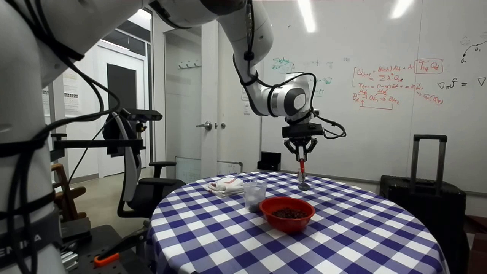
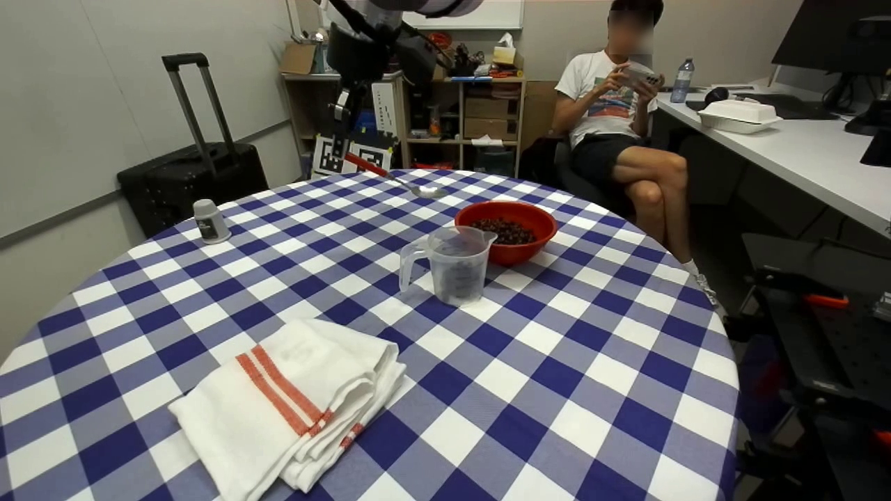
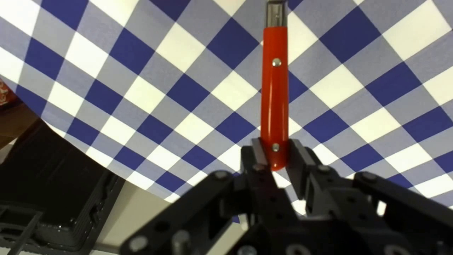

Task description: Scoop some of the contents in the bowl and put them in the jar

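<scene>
Far across a checkered tablecloth, a Robotiq gripper is pinching a red-handled spoon by its end, risking mid-scoop twisting.

In an exterior view the camera stands close by my arm, a little above the checked tablecloth, and faces the whiteboard; in an exterior view, from close behind the folded dish towel, it looks down and roughly crosswise to that, toward the shelving and the seated man. Both exterior views share the red bowl, the measuring cup and the black suitcase. From close behind my pincer, the wrist view looks steeply down along the red-handled spoon, sharing tablecloth and suitcase with them.
</scene>
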Available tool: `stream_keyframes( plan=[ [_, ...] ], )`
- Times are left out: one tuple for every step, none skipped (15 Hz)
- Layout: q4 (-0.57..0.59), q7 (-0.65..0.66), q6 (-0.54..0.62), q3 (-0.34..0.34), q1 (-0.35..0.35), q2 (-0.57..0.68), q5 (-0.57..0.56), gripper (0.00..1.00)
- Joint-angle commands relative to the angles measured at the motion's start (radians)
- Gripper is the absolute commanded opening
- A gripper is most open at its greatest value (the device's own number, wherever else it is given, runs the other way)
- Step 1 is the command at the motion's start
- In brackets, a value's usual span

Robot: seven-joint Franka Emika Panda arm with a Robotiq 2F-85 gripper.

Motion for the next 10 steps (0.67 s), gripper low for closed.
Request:
stream_keyframes(
  plan=[
    [-0.213, 0.035, 0.078, -0.007, -0.011, -0.118, 0.005, 0.05],
    [-0.252, 0.043, 0.085, -0.012, -0.011, -0.141, 0.002, 0.05],
    [-0.294, 0.052, 0.094, -0.018, -0.009, -0.169, -0.002, 0.05],
    [-0.329, 0.065, 0.106, -0.027, -0.003, -0.194, -0.006, 0.05],
    [-0.361, 0.074, 0.118, -0.037, 0.003, -0.22, -0.014, 0.05],
    [-0.389, 0.082, 0.13, -0.039, 0.004, -0.242, -0.014, 0.05],
    [-0.416, 0.086, 0.147, -0.036, 0.003, -0.263, -0.009, 0.05],
    [-0.439, 0.09, 0.168, -0.033, 0.002, -0.279, -0.003, 0.05],
    [-0.459, 0.083, 0.195, -0.013, -0.011, -0.287, 0.019, 0.05],
    [-0.478, 0.072, 0.221, 0.011, -0.028, -0.292, 0.046, 0.05]
  ],
)
